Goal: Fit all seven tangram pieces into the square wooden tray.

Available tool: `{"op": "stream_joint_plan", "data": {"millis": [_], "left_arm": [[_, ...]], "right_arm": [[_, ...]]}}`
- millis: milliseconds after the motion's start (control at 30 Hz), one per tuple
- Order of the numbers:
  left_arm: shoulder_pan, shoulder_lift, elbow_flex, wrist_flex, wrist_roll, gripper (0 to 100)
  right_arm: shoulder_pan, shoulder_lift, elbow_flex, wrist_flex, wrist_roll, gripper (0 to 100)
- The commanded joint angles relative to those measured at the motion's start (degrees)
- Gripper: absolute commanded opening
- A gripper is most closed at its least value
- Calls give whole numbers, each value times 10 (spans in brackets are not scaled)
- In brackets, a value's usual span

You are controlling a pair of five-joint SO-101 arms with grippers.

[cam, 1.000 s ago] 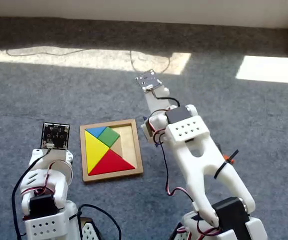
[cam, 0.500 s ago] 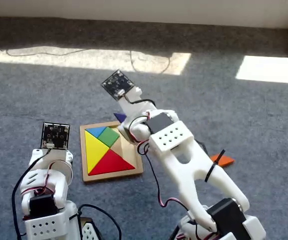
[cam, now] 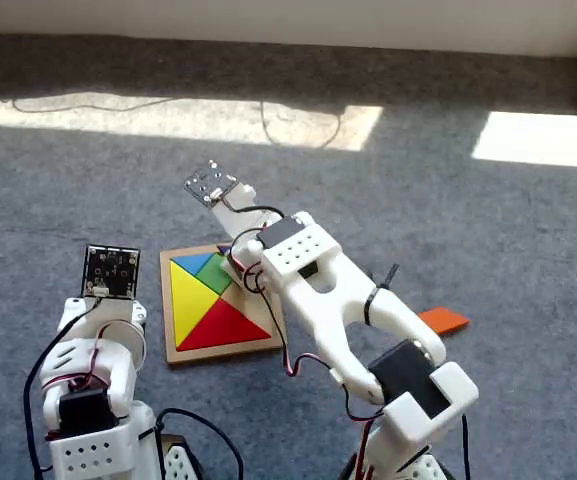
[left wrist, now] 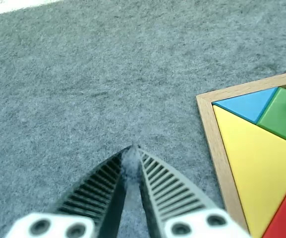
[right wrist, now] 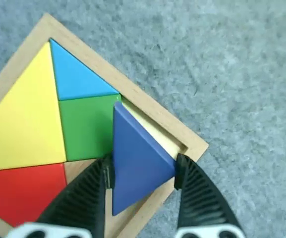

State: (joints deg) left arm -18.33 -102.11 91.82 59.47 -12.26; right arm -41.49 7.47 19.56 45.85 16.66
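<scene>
The square wooden tray lies on the carpet and holds a yellow triangle, a light blue triangle, a green square and a red triangle. My right gripper is shut on a dark blue triangle, tilted over the bare far right corner of the tray, beside the green square. In the high view the right gripper hangs over that corner. My left gripper is shut and empty above the carpet, left of the tray.
An orange piece lies on the grey carpet to the right of the right arm. The left arm stands folded near the tray's left side. A thin cable runs over the carpet at the back.
The right arm has swung left from beside the tray to over its far right corner, carrying the dark blue triangle. The orange piece has come more fully into sight. The left arm has kept still.
</scene>
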Motion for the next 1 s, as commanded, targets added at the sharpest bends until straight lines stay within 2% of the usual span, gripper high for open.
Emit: {"op": "stream_joint_plan", "data": {"millis": [0, 133, 367, 567, 700, 833, 967], "left_arm": [[-7, -23, -26, -1, -3, 11], [-7, -23, -26, -1, -3, 11], [-7, -23, -26, -1, -3, 11], [-7, -23, -26, -1, -3, 11], [-7, -23, -26, -1, -3, 11], [-7, -23, -26, -1, -3, 11], [-7, -23, -26, -2, -3, 11]], "right_arm": [[-4, -7, -37, -8, 9, 77], [-4, -7, -36, 29, 22, 163], [-6, -7, -36, 37, 21, 179], [-7, -7, -36, 38, 19, 338], [-8, -11, -36, 39, 19, 339], [-4, -33, -37, 82, 19, 326], [12, -87, -33, 92, 18, 169]]}}
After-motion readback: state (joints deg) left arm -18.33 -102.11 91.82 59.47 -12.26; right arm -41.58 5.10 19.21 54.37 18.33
